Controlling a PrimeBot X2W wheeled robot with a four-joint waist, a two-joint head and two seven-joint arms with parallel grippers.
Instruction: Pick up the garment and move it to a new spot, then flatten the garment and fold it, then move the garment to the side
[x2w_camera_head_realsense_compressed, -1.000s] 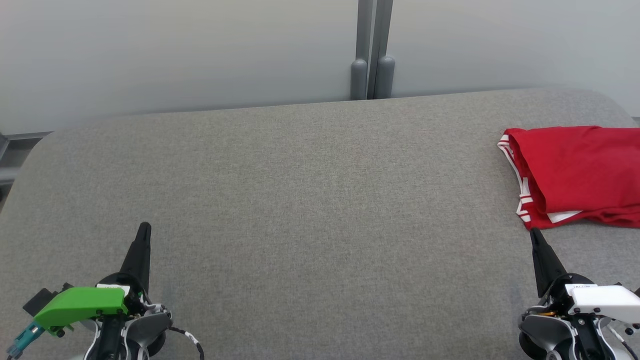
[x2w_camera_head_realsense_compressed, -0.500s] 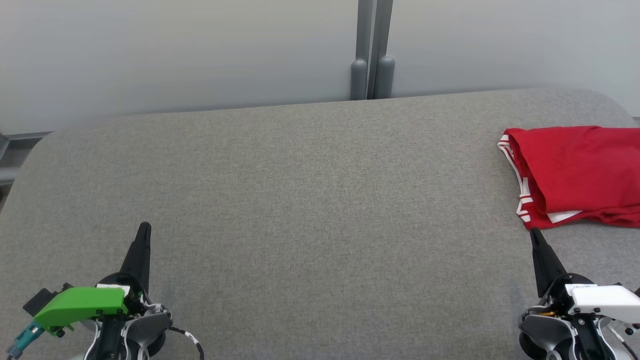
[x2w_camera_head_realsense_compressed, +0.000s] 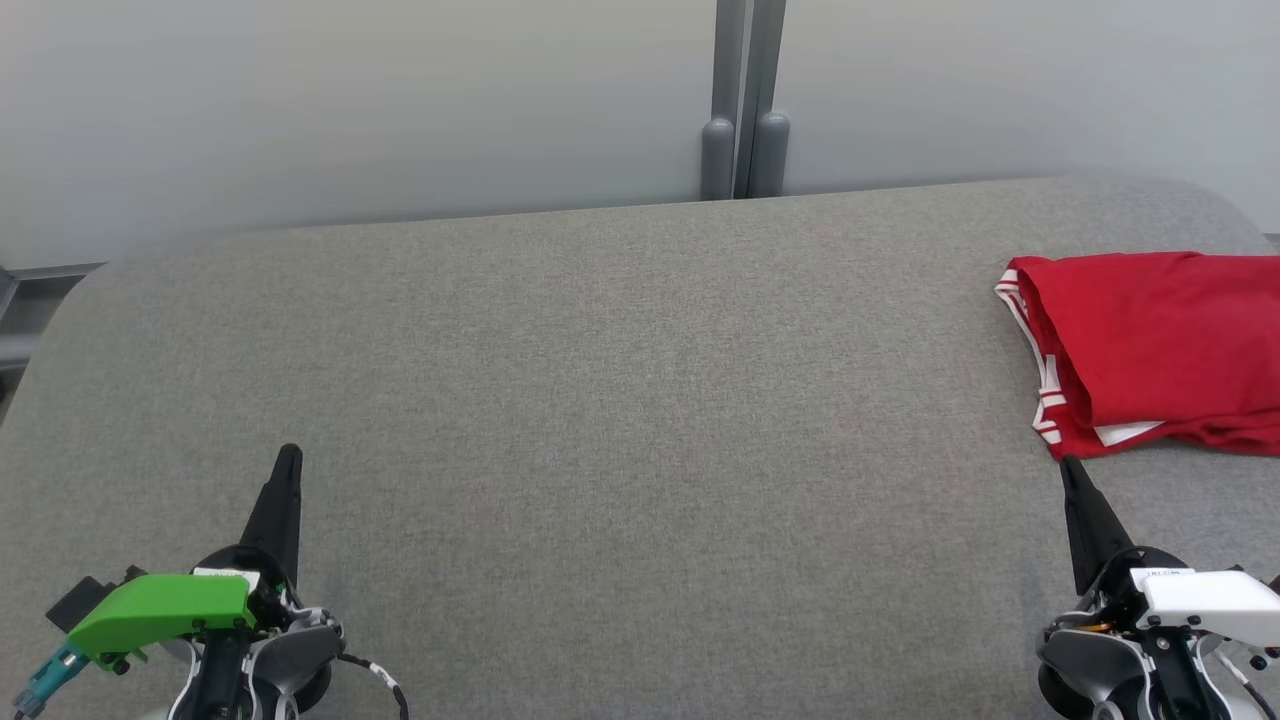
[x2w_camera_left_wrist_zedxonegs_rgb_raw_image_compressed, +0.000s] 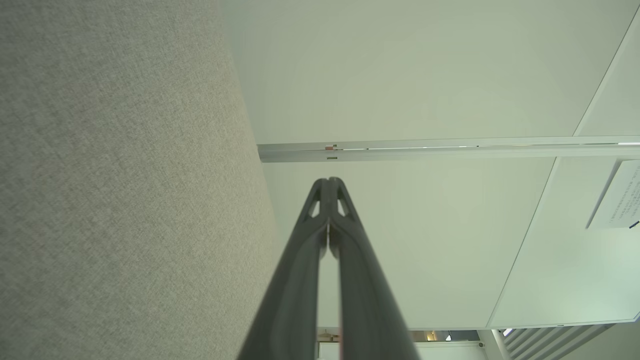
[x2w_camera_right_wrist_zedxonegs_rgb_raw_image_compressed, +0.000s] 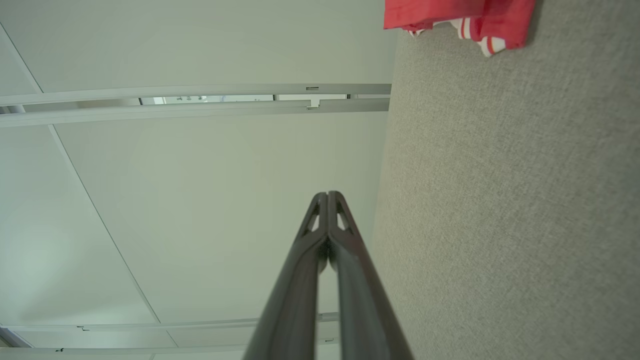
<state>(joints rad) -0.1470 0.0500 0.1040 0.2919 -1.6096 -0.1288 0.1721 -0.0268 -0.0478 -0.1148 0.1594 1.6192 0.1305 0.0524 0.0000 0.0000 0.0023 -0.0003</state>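
the garment (x2w_camera_head_realsense_compressed: 1150, 350), red with white striped trim, lies folded at the right edge of the tabletop (x2w_camera_head_realsense_compressed: 640, 400), toward its far right corner, and part of it runs out of the head view's right side. its layers are stacked, with the striped hem showing along the side that faces the middle of the tabletop.

the right claw (x2w_camera_head_realsense_compressed: 1066, 462) stands near the front right corner, its two dark fingers pressed together and holding nothing. in the head view its tip sits just short of the garment's near corner. in the right wrist view the red cloth lies further along and off to one side of the tips, apart from them. a white cover (x2w_camera_head_realsense_compressed: 1210, 595) sits on that wrist.

the left claw (x2w_camera_head_realsense_compressed: 288, 455) is near the front left corner, well apart from the garment, fingers likewise closed on each other and empty. a green cover (x2w_camera_head_realsense_compressed: 160, 610) sits on that wrist. plain grey weave runs from it across to the garment.

beyond the far edge stand pale wall panels (x2w_camera_head_realsense_compressed: 350, 100), joined by a grey upright post (x2w_camera_head_realsense_compressed: 745, 100) behind the middle of the tabletop. the left wrist view shows a sheet of paper (x2w_camera_left_wrist_zedxonegs_rgb_raw_image_compressed: 617, 197) on one panel.

against the frames from a second and half a second ago, nothing has shifted: the garment lies in the same spot with the same folds, both claws sit where they were, still closed, and the head camera has not moved.
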